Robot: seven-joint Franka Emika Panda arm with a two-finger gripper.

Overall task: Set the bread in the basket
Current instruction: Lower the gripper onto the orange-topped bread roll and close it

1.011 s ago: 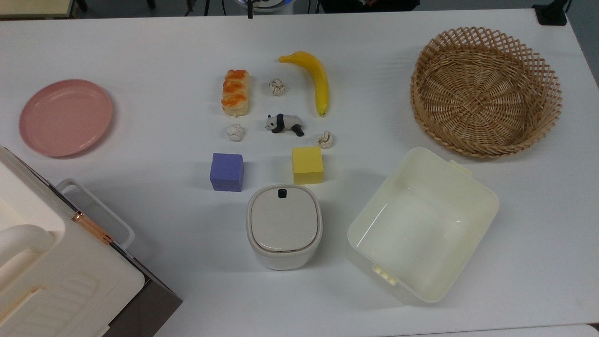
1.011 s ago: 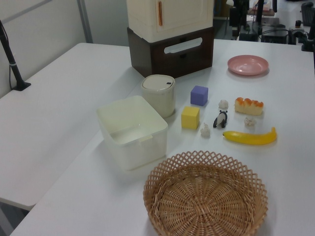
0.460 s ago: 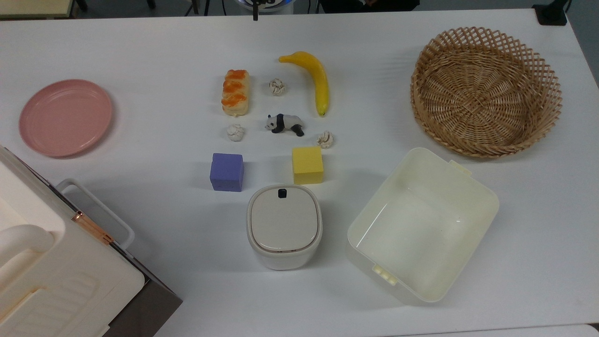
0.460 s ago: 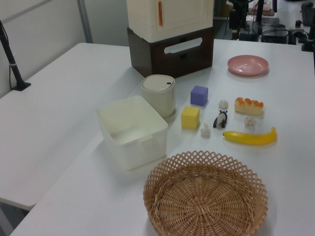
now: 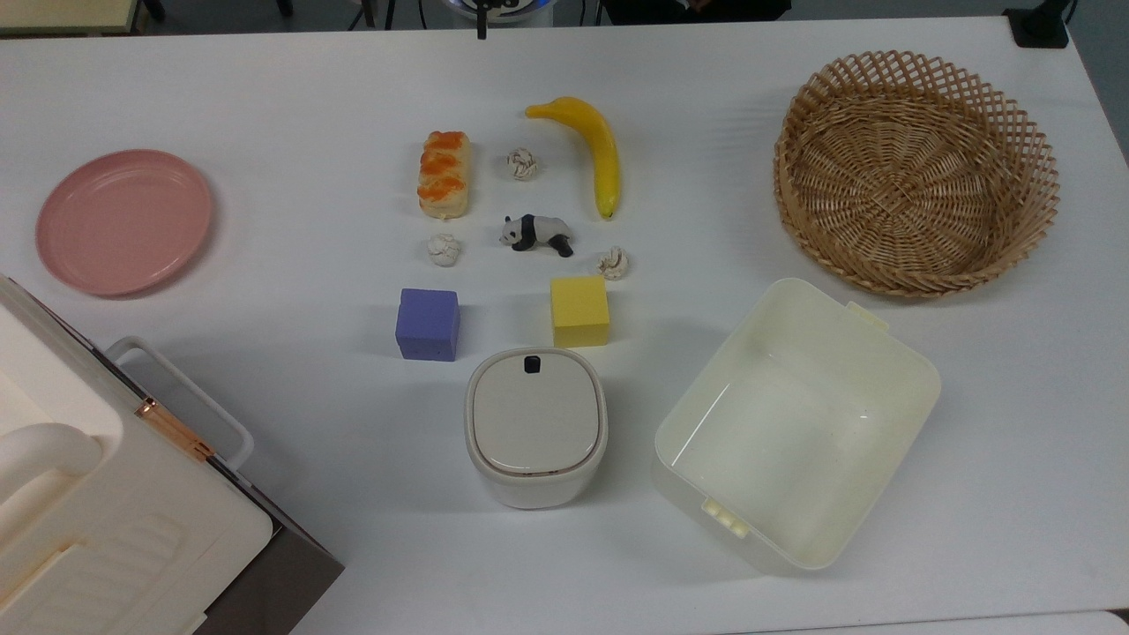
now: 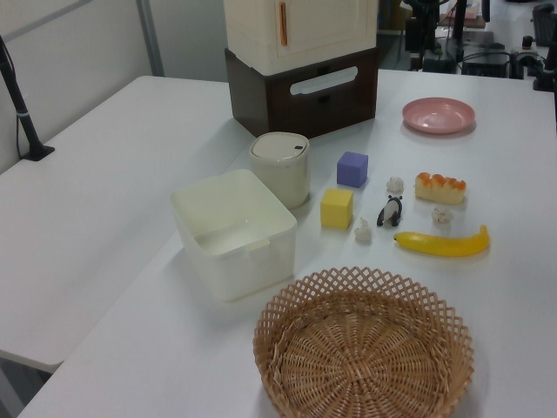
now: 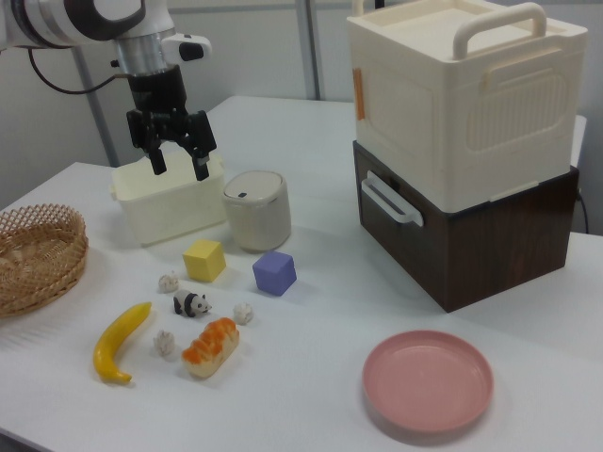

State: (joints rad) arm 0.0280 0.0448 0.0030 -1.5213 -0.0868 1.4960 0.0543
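No legible text, labels, brands or numbers on anything in the scene.

Checked the stacked cream and brown boxes [image 7: 466, 141] off to the right view's right of the gripper [image 7: 176, 160], and the lidded cream canister [image 7: 256, 209] just below and beside it: plain surfaces, only a small dark unmarked tab on the canister lid and an orange unlettered strip on the upper box.

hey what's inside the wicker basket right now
Nothing: the basket shows bare woven bottom in the top view. The bread lies on the table beside the banana. The left view hides the basket's near inner wall.
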